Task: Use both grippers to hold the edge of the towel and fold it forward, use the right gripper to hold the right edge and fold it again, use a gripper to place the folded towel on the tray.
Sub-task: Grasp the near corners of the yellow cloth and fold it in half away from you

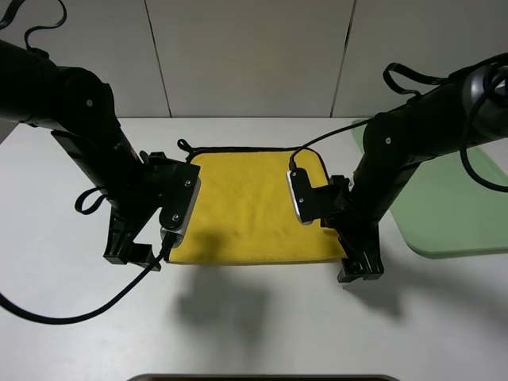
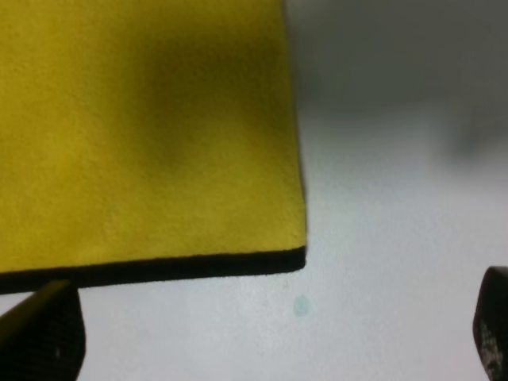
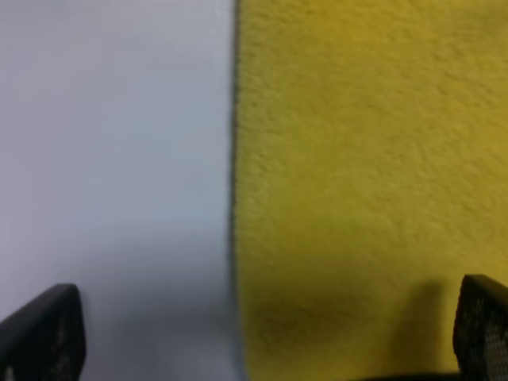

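- The high view is bright and evenly lit from above. The white worktop (image 1: 71,317) shows no glare, and everything on it is sharp.
- Soft grey shadows fall toward the worktop's near edge, beside the left hand (image 1: 135,258) and the right hand (image 1: 361,274). A fainter one dulls the yellow towel (image 1: 254,202) along its near side.
- The left wrist view is soft overall. A dim smudge of shadow lies on the towel, part of the bare worktop is greyed and blurred, and the fingers (image 2: 40,337) are dark and out of focus.
- The right wrist view is also soft. The towel's pile is only roughly resolved and darkens close to the blurred fingers (image 3: 40,337).
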### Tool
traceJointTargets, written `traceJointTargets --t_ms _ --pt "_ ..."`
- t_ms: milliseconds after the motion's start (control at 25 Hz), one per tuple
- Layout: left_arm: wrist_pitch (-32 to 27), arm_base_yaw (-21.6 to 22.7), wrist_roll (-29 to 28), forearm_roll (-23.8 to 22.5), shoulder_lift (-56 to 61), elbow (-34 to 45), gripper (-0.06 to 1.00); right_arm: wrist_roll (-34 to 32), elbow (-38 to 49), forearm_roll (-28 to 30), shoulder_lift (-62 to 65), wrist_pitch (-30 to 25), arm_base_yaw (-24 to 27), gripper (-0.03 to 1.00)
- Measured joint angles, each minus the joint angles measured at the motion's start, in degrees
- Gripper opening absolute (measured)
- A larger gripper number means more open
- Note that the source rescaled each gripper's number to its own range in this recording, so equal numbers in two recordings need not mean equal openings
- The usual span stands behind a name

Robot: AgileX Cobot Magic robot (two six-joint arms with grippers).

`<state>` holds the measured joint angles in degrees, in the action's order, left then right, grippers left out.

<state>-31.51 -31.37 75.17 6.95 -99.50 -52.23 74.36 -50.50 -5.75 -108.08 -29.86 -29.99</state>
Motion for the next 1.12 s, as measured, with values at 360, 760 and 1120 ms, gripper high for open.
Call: traceJointTargets --t_ms 360,760,1120 --pt "1.41 0.0 1.52 0.0 -1.99 0.0 0.98 1.05 -0.05 -1.04 -2.51 0.6 0.0 1.0" --pt "3.81 0.0 2.58 0.19 -5.43 0.0 0.98 2.35 -0.1 -2.06 -2.84 0.59 0.0 1.0" --pt "4.79 0.0 2.78 3.61 -8.09 -0.01 0.98 3.76 -0.1 -3.62 -2.85 0.84 0.0 1.0"
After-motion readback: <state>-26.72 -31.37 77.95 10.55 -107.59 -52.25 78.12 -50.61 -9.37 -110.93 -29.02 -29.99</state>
